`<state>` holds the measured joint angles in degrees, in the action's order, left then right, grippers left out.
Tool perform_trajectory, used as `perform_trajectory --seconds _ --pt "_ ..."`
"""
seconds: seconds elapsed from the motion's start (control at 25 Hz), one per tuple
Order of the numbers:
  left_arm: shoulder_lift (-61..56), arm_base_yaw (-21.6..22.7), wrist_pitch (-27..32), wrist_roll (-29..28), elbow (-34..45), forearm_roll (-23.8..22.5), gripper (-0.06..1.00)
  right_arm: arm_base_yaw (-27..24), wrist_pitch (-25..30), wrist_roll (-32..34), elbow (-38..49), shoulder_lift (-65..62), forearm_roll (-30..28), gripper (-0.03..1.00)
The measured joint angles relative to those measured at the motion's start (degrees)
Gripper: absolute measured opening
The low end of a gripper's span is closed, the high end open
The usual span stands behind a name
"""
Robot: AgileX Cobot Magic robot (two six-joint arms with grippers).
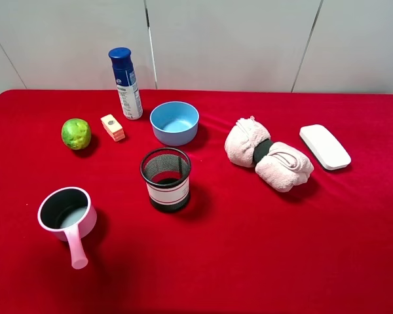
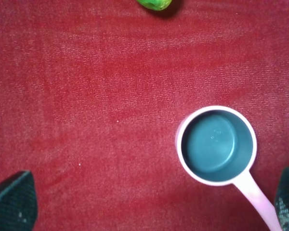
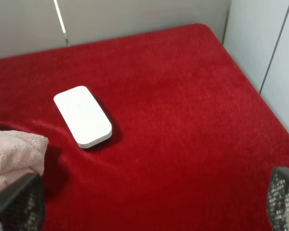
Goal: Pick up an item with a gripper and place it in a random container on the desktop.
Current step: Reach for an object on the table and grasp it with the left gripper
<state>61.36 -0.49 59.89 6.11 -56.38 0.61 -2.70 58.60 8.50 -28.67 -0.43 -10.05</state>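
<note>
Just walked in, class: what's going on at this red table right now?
Nothing is held yet. The green fruit lies on the red cloth, well apart from the empty blue bowl. The left end effector hangs open by the pink pot; the right end effector hangs open near the white case. Neither touches anything.

A pink handled pot (image 2: 216,144) sits below the left pincer (image 2: 149,204), while ahead of the right pincer (image 3: 150,202) lie a flat white case (image 3: 83,115) and, nearer, a pink rolled towel (image 3: 14,154).
</note>
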Motion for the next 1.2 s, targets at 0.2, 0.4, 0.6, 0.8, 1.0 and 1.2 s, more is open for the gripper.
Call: perform_trajectory --seconds 0.2,0.4,0.6,0.8,1.0,1.2 --pt "5.15 0.00 -3.28 1.11 -0.98 0.00 0.98 0.00 0.00 0.00 0.00 0.00 0.00 0.69" --pt "9.62 0.00 -6.19 1.65 -1.79 0.00 0.98 0.00 0.00 0.00 0.00 0.00 0.00 0.69" --pt "13.30 0.00 -8.95 2.34 -1.97 0.00 0.98 0.00 0.00 0.00 0.00 0.00 0.00 0.69" --pt "16.52 0.00 -10.37 2.53 -3.25 0.00 0.98 0.00 0.00 0.00 0.00 0.00 0.00 0.69" --pt "20.30 0.00 -10.60 2.62 -5.72 0.09 0.98 0.00 0.00 0.00 0.00 0.00 0.00 0.69" --pt "24.87 0.00 -10.78 2.62 -8.27 0.09 0.98 0.00 0.00 0.00 0.00 0.00 0.00 0.69"
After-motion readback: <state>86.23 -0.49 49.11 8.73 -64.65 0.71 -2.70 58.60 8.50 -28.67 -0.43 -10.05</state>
